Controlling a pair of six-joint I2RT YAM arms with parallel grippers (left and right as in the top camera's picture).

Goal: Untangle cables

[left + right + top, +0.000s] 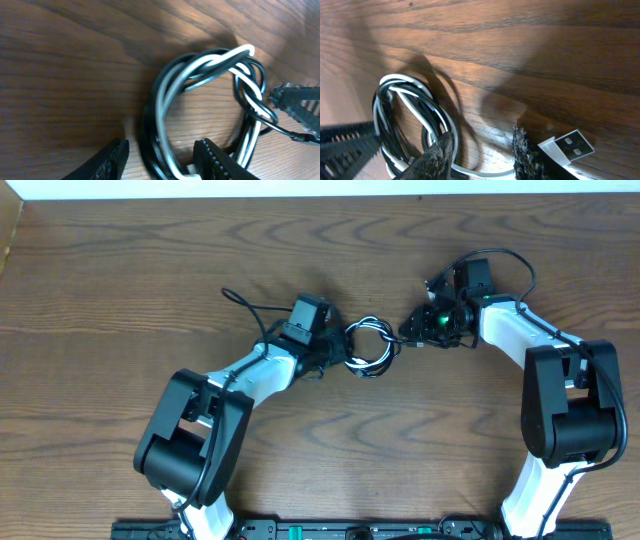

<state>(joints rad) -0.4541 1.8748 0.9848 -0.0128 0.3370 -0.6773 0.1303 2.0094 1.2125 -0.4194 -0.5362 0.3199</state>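
Cables (368,346) lie coiled together at the table (120,300) centre, between both arms. Left end effector (162,160) closing, fingers straddling the coil's left strands, apparently to anchor them. Right end effector (480,152) released, straddling a white strand beside the USB plug (567,146), which trails rightward. Coil is roughly round, with no clear long axis.

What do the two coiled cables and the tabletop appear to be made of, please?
White cable and black cable: smooth, glossy plastic or rubber jackets, judging by highlights. Table: brown wood or wood-look laminate, showing grain; cannot tell which.
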